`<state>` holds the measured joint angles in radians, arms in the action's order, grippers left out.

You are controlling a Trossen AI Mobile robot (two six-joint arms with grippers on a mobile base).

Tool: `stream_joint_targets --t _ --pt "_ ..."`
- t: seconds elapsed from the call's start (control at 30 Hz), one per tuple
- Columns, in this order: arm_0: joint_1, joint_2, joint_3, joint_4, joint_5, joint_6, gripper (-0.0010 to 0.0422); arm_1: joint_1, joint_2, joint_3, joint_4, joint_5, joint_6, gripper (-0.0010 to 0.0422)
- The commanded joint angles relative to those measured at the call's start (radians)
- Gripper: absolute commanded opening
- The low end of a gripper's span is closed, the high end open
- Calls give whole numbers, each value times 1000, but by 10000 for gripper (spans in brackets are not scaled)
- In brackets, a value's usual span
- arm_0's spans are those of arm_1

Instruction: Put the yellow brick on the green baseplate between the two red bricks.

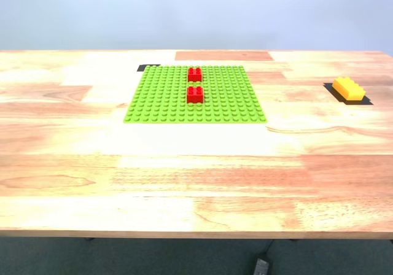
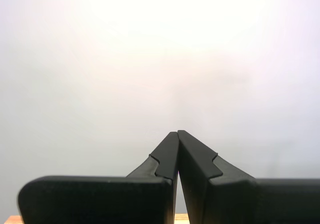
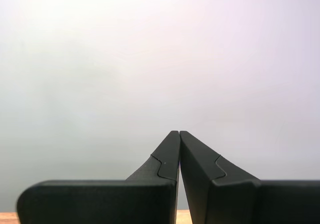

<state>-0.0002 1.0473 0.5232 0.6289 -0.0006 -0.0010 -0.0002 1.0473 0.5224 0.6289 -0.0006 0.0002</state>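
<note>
Yellow brick is lying on the wooden table, well apart from the green baseplate. My first gripper and my second gripper are pressing their jaws together, gripping nothing. Two red bricks are sitting on the baseplate.

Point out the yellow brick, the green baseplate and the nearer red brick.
yellow brick (image 1: 348,89): exterior view, its studded top.
green baseplate (image 1: 159,100): exterior view, bare studs beside the red bricks.
nearer red brick (image 1: 194,94): exterior view, its top.

my second tool, tips together, blank wall
</note>
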Motion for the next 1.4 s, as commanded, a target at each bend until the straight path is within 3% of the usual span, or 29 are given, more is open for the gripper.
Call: stream_joint_targets --t 0.03,0.27,0.4,0.53,0.73,0.9,1.0,1.13,1.27,1.4 --pt "0 -1 0 -1 2 -1 0 0 -1 0 -1 1 -5 0" --pt "0 -5 -11 -3 19 1 0 0 -1 0 -2 2 -14 0" --pt "0 -18 0 -34 167 9 0 1 -1 0 -2 2 4 0" --pt "0 -39 59 -192 354 54 0 0 -10 5 -55 4 10 0" --pt "0 -67 240 -729 604 230 0 -18 -6 161 -462 8 40 0" --pt "0 -69 405 -1185 638 394 0 -39 63 405 -904 6 30 0" --pt "0 -69 483 -1358 637 438 0 -42 142 572 -1131 1 -39 0" --pt "0 -81 549 -1452 638 444 0 -40 262 795 -1397 -79 -93 0" --pt "0 -112 565 -1435 637 443 0 -38 394 1006 -1627 -75 -93 11" --pt "0 -137 563 -1415 637 443 0 -40 519 1165 -1797 -75 -109 78"
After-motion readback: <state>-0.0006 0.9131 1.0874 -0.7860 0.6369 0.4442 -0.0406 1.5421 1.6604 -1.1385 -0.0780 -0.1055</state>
